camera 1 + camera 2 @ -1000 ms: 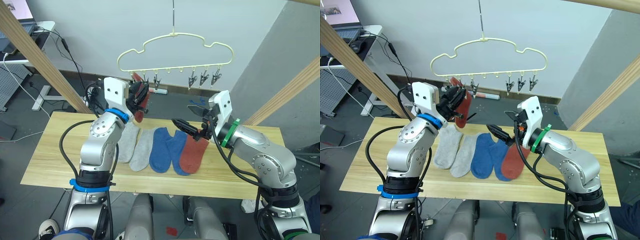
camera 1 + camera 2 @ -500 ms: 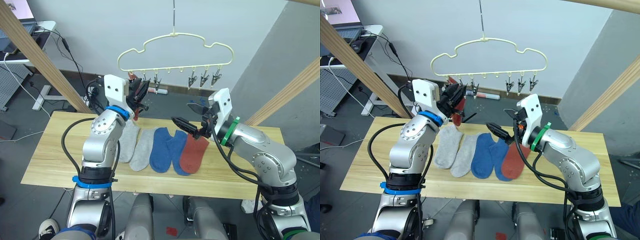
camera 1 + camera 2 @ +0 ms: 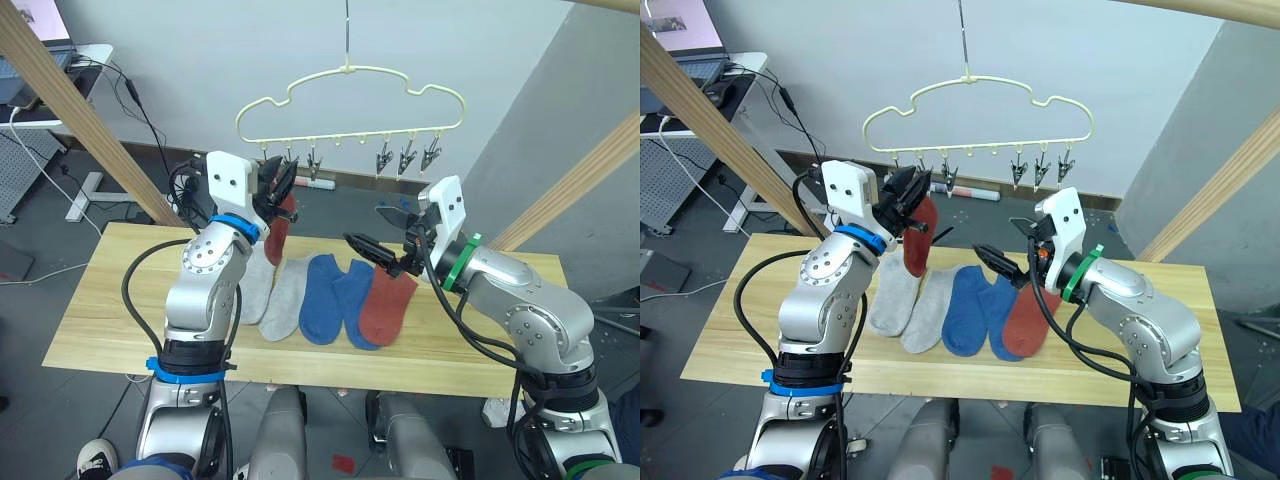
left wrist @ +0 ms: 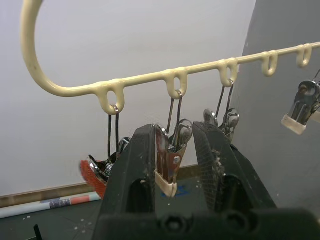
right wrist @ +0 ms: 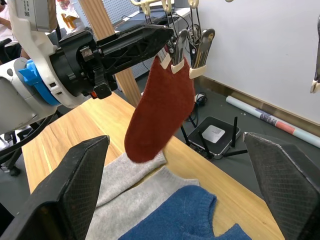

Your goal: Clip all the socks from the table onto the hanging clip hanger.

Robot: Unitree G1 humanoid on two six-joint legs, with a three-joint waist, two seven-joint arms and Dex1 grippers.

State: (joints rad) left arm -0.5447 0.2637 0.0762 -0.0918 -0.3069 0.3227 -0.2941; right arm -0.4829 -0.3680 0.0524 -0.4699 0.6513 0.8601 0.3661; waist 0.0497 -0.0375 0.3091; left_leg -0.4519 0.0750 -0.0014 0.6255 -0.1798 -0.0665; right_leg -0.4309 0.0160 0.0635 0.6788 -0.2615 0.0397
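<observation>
the socks (image 3: 330, 300) are soft matt knit cloth, the hung rust red sock (image 5: 161, 112) finely fuzzy. the counter (image 3: 120, 310) is pale planked wood, smooth and low in sheen. the clip hanger (image 4: 150, 77) is glossy cream-coated wire; its clips (image 4: 172, 150) are shiny bare metal. black matt plastic jaws look scuffed.

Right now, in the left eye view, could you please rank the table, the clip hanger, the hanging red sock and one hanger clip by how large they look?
1. Table: largest.
2. Clip hanger.
3. Hanging red sock.
4. Clip: smallest.
The hanger hangs beyond the table, so its true size against the table is unsure.
</observation>
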